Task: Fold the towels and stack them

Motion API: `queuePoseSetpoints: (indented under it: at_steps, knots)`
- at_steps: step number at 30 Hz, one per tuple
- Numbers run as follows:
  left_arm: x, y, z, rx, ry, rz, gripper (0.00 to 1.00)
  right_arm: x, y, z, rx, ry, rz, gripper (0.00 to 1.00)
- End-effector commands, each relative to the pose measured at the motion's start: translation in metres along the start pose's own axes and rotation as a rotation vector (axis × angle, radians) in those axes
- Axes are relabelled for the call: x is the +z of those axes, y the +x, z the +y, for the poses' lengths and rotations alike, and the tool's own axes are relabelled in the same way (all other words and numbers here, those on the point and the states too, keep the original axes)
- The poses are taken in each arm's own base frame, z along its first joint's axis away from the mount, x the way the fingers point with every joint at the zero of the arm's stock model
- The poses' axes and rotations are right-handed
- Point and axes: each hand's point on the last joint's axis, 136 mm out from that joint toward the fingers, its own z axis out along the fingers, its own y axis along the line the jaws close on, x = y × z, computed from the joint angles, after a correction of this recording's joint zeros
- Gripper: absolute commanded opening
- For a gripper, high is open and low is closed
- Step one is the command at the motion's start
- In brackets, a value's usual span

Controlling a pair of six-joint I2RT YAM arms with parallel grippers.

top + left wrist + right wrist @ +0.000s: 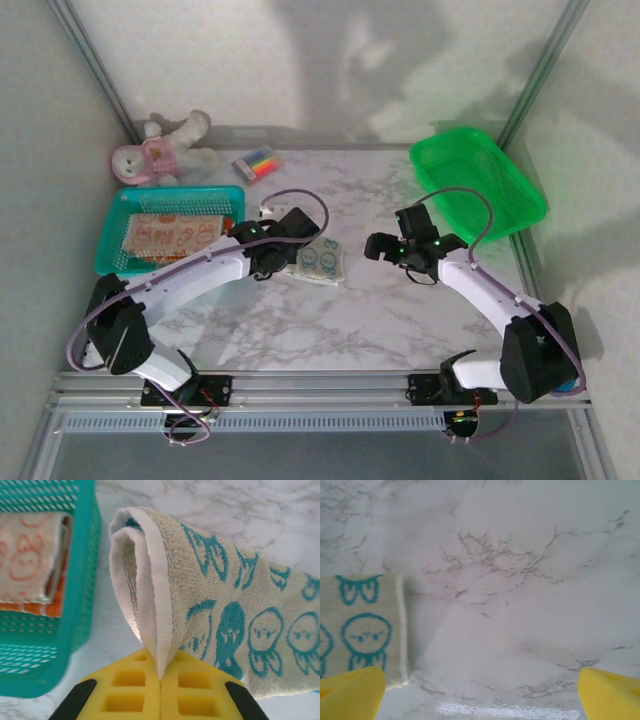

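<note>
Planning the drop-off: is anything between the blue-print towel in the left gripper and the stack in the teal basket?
Only the side wall of the teal basket stands between the blue-print towel, pinched in the left gripper, and the peach towel stacked inside. Nothing else visible intervenes; lifting over the wall should probably do.

L arm (190, 275) rises from its base at near-left, elbow out to the left, forearm angled fwd & in toward centre. L gripper (288, 243) (160, 677) is closed tight: yellow pads (125, 690) pressed face to face, pinching the folded edge of the white-and-blue towel (225, 605). R arm (485, 285) mirrors it from near-right, forearm sloping in, wrist low over the worktop (520, 605). R gripper (393, 235) (480, 695) is spread wide, its pads at opp. bottom corners of the wrist view, well apart.
</note>
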Motion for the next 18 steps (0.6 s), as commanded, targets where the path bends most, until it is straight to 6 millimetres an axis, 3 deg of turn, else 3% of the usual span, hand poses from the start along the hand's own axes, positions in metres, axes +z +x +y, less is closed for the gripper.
queuePoseSetpoints:
  at_steps: [1, 18]
  knots:
    - [-0.034, -0.024, 0.031, 0.095, -0.086, -0.065, 0.00, -0.011, -0.008, -0.006, 0.015, 0.031, -0.033, 0.99]
    - [-0.129, -0.106, 0.115, 0.180, -0.321, -0.260, 0.00, -0.008, -0.010, -0.001, 0.001, 0.020, -0.021, 0.99]
